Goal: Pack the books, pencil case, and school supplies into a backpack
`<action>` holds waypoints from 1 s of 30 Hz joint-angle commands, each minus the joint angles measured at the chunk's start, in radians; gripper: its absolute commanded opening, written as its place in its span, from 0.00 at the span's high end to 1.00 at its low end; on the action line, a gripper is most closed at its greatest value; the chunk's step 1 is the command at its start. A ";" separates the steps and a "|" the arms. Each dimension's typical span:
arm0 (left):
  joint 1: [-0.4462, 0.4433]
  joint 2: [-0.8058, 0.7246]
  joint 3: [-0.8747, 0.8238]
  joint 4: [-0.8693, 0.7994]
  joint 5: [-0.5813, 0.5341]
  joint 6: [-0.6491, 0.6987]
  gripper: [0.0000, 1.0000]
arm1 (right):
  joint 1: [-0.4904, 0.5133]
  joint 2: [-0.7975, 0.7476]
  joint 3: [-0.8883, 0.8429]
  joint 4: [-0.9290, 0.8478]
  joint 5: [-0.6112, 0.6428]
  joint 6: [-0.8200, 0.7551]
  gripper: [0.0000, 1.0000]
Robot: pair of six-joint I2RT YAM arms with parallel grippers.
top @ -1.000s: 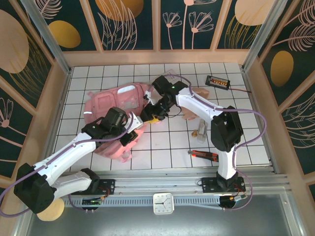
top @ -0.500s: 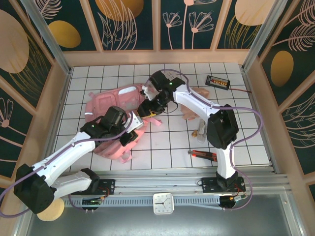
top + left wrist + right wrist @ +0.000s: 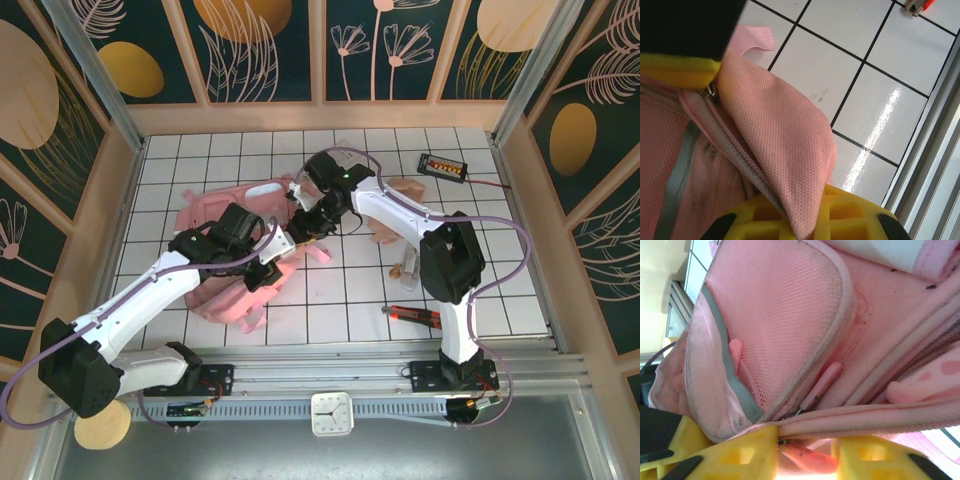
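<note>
Top: backpack (image 3: 212,215) lies left-centre on desk (image 3: 480,262), left claw (image 3: 272,266) and right claw (image 3: 300,232) at its right edge.
Left wrist: left claw (image 3: 757,150) is clamped on the backpack (image 3: 670,155) flap. Hold it taut.
Right wrist: right claw (image 3: 807,447) straddles the zipper pull (image 3: 815,461), can't tell if it's gripped. Pull along the track. Contents hidden.

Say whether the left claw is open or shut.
Shut: the left claw pinches a pink flap of the backpack between yellow fingers.

Right claw (image 3: 805,454) now tighter on backpack (image 3: 780,315)
</note>
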 commanded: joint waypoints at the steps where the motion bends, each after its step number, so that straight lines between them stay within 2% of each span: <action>1: 0.000 -0.030 0.071 0.085 0.072 0.034 1.00 | 0.016 -0.032 -0.016 -0.004 0.012 -0.016 0.77; 5: 0.000 -0.043 0.052 0.090 0.068 0.026 1.00 | 0.014 -0.041 -0.032 0.016 0.025 -0.002 0.87; 7: 0.001 -0.049 0.040 0.094 0.068 0.019 1.00 | 0.010 -0.046 -0.030 0.018 0.042 0.009 0.98; 8: 0.000 -0.051 0.036 0.094 0.066 0.018 1.00 | 0.006 -0.052 -0.032 0.019 0.047 0.010 1.00; 13: 0.001 -0.063 0.026 0.065 0.055 0.026 1.00 | -0.075 -0.103 -0.080 0.035 0.150 0.019 1.00; 19: 0.000 -0.099 0.029 0.026 0.051 0.033 1.00 | -0.165 -0.111 -0.094 0.122 0.207 0.019 1.00; 21: 0.000 -0.105 0.034 0.011 0.055 0.034 1.00 | -0.165 -0.101 -0.097 0.167 0.209 0.019 1.00; 25: 0.000 -0.121 0.045 -0.015 0.056 0.043 1.00 | -0.237 -0.064 -0.109 0.286 0.211 0.034 1.00; 30: 0.000 -0.122 0.045 -0.016 0.059 0.044 1.00 | -0.275 0.013 -0.037 0.337 0.175 0.045 1.00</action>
